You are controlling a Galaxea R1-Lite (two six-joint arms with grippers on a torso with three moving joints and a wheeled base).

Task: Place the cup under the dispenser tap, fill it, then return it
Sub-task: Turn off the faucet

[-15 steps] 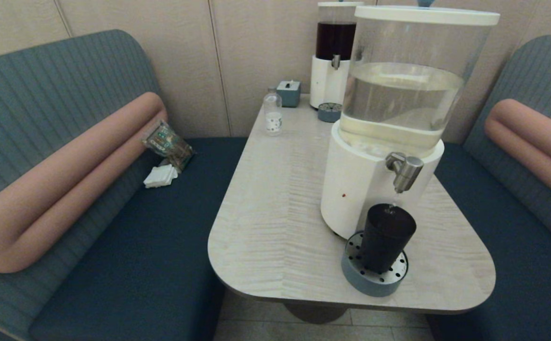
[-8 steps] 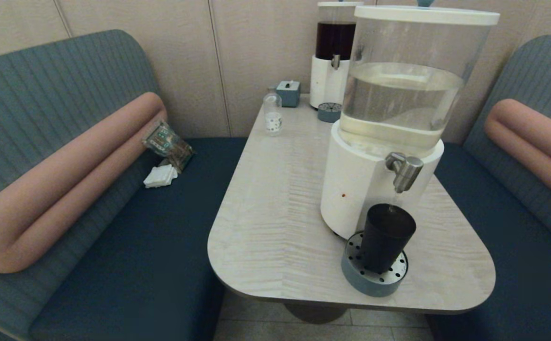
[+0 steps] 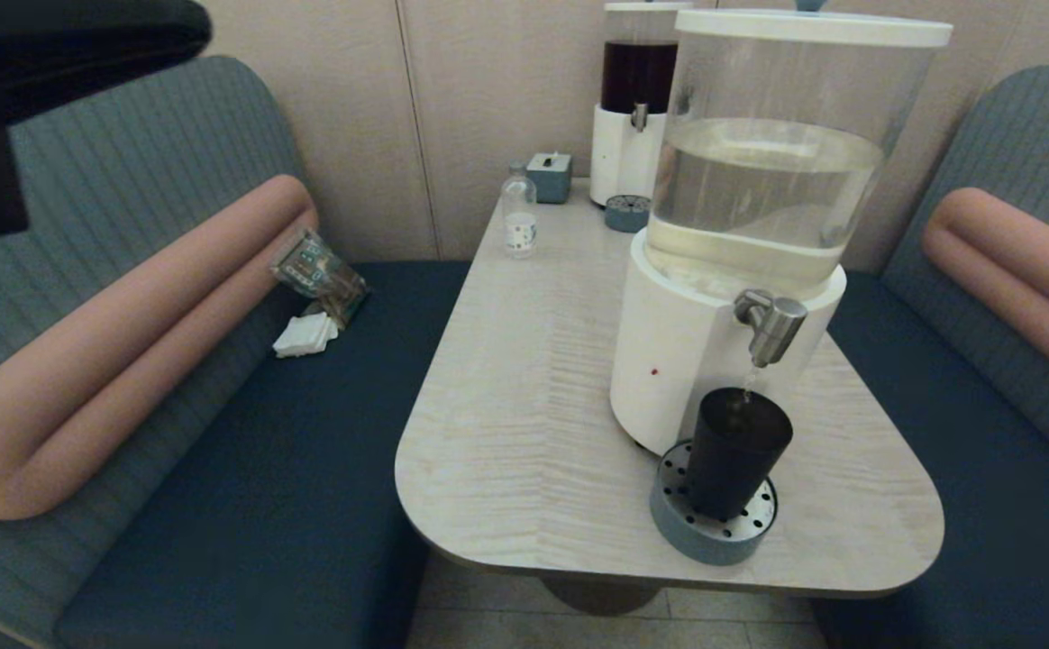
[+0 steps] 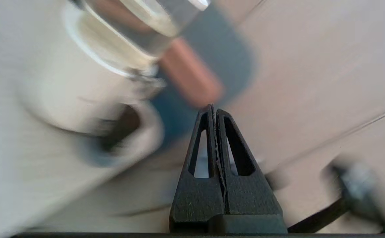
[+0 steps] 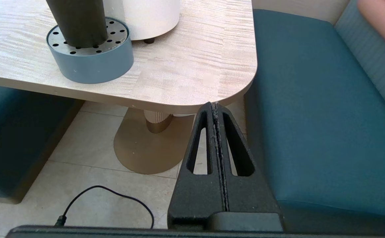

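Observation:
The matte black cup stands upright on the round blue-grey drip tray, right under the brushed-metal dispenser tap. A thin stream runs from the tap into the cup. Neither gripper touches it. Part of my left arm shows as a black shape high at the far left, well away from the table. My left gripper is shut with nothing in it. My right gripper is shut and empty, low beside the table's near right corner, below the cup.
The large clear-tank dispenser fills the table's right side. A smaller dark-liquid dispenser, a small clear bottle and a teal box stand at the back. Blue benches flank the table. A cable lies on the floor.
My left arm has swung into the head view at the upper left, and its wrist view is blurred by motion. The cup, tray and stream stay as before.

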